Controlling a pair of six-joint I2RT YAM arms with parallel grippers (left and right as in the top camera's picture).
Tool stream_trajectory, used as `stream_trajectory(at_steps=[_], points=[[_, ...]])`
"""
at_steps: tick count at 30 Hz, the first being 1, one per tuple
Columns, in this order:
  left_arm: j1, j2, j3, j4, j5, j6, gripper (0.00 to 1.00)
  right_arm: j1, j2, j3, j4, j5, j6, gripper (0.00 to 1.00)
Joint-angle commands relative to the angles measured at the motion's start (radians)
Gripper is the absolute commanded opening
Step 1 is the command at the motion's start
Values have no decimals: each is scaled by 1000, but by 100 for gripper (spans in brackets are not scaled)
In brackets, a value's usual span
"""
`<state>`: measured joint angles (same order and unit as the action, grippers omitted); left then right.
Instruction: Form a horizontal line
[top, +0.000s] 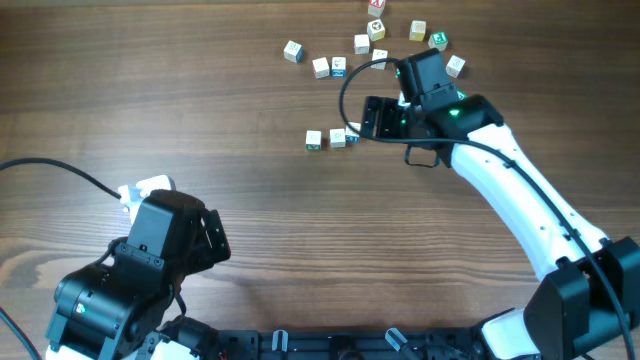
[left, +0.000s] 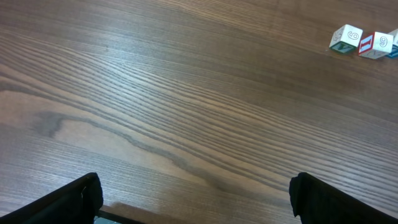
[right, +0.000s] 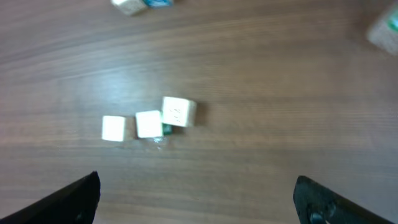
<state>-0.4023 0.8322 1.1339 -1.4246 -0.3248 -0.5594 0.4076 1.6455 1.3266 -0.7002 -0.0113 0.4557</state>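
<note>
The row of three small white letter cubes (right: 149, 124) lies on the brown wood-grain counter (top: 250, 230), a little right of centre and below the loose cluster of white cubes with coloured faces (top: 362, 44) at the far edge. It is not quite a clean line. In the right wrist view the left-hand cube (right: 113, 128) sits slightly apart from the middle one. The right-hand cube (right: 179, 112) is turned a little and set farther from the camera, touching its neighbour only near a corner. The right arm's black fingers (right: 78, 199) hang over this row, spread wide and grasping nothing. From overhead they cover the row's right end. The step in hand looks like squaring up that last cube. To do it well, the fingers should come down squared to the row, with one finger behind the offset cube. A slow, short push should then draw the cube back level with the other two, stopping before it knocks the middle cube. A light sideways press from the loose end would then close the small gap. A quick or slanted push would likely spin these light cubes. The left arm's black fingers (left: 74, 199) are likewise released and empty, high over bare counter well away from the row, with its left end just visible at the top right of that view.
</note>
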Motion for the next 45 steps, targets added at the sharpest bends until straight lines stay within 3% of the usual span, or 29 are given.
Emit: stream_trajectory(at_steps=[1,7,15,20,38,45], points=[[8,-2,-5,2,-17,-11,100,41,34,10,51,26,-80,100],[8,-2,-5,1,-17,-10,100,42,51,10,60,49,-68,100],[8,-2,-5,2,-17,-11,100,42,51,11,40,98,-218,99],[8,-2,-5,2,-17,-11,100,42,51,11,7,172,-239,100],[8,-2,-5,2,-17,-10,100,42,51,11,64,139,-137,100],[8,-2,-5,1,-17,-10,100,42,79,10,112,10,-74,100]])
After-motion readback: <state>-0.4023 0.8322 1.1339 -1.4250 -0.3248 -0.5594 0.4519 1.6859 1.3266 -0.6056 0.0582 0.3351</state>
